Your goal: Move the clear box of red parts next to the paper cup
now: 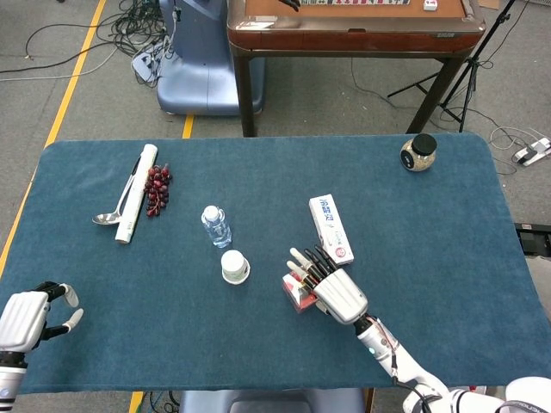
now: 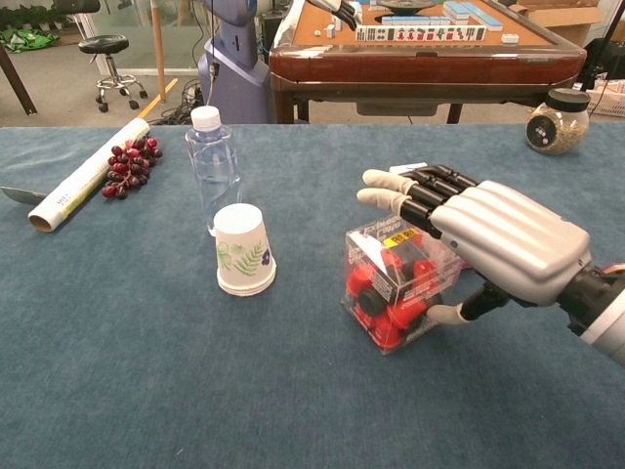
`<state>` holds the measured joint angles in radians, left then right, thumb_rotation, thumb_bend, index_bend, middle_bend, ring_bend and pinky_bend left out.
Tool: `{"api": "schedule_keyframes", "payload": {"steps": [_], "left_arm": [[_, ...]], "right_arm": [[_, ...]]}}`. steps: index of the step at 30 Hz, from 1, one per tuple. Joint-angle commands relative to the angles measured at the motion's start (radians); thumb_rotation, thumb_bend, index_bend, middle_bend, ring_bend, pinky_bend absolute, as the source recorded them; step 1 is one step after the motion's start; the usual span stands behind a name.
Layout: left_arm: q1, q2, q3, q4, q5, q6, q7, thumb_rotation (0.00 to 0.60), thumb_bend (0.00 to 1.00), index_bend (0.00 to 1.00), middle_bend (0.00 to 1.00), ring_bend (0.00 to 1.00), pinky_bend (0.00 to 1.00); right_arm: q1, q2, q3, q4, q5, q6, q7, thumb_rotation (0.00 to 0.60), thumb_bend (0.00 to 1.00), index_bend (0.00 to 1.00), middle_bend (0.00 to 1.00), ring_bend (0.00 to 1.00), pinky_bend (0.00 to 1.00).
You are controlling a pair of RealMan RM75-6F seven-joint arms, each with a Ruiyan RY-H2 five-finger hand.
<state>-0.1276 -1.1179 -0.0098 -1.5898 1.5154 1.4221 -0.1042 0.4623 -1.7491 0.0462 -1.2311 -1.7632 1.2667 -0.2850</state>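
The carrying step is in hand, and by the look of it near its end: the right robot hand (image 2: 488, 239) holds the clear plastic box of red parts (image 2: 395, 285), fingers (image 2: 410, 191) laid over the top and far side, the thumb (image 2: 444, 314) hooked under the near lower edge. The box sits at about 3 o'clock from the upturned white paper cup with a green leaf print (image 2: 243, 250), near it but apart, with a strip of bare blue cloth-covered surface (image 2: 146, 371) between them. Whether the box rests on the surface or hangs just above it cannot be told; in the chest view it looks tilted, its lower corner at or close to the cloth. The next move, as I judge it, calls for a short slide or carry toward 9 o'clock to close the gap, then setting the box flat and spreading the fingers without nudging the light cup, which would tip easily. In the head view the right robot hand (image 1: 331, 288) reaches in from about 5 o'clock, back of the hand up, fingers pointing toward 11 o'clock. The left robot hand (image 1: 30, 314) hangs above the surface's near left corner, well apart, holding nothing, fingers loosely curled with a gap between them and the thumb.
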Motion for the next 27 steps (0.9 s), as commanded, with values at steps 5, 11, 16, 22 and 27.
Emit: {"api": "schedule_keyframes", "payload": {"steps": [5,11,16,22,27], "left_arm": [[0.001,0.002,-0.002,0.001,-0.005,-0.001,-0.001,0.600,0.30,0.60,0.56,0.43,0.58],[0.002,0.004,-0.005,0.000,-0.010,0.002,-0.004,0.600,0.30,0.60,0.56,0.43,0.58],[0.002,0.005,-0.006,0.002,-0.013,-0.001,-0.006,0.600,0.30,0.61,0.56,0.43,0.58],[0.004,0.007,-0.006,0.002,-0.012,0.001,-0.008,0.600,0.30,0.61,0.56,0.43,0.58],[0.005,0.008,-0.007,0.002,-0.014,0.002,-0.009,0.600,0.30,0.61,0.56,0.43,0.58]], "right_arm": [[0.024,-0.026,0.018,0.034,0.015,0.004,0.017,0.600,0.00,0.00,0.00,0.00,0.00],[0.055,-0.059,0.048,0.079,0.039,-0.001,0.028,0.600,0.00,0.00,0.00,0.00,0.00],[0.083,-0.080,0.073,0.107,0.068,-0.016,0.028,0.600,0.00,0.00,0.00,0.00,0.00],[0.110,-0.099,0.093,0.142,0.099,-0.032,0.032,0.600,0.00,0.00,0.00,0.00,0.00],[0.135,-0.113,0.109,0.164,0.119,-0.044,0.032,0.600,0.00,0.00,0.00,0.00,0.00]]}}
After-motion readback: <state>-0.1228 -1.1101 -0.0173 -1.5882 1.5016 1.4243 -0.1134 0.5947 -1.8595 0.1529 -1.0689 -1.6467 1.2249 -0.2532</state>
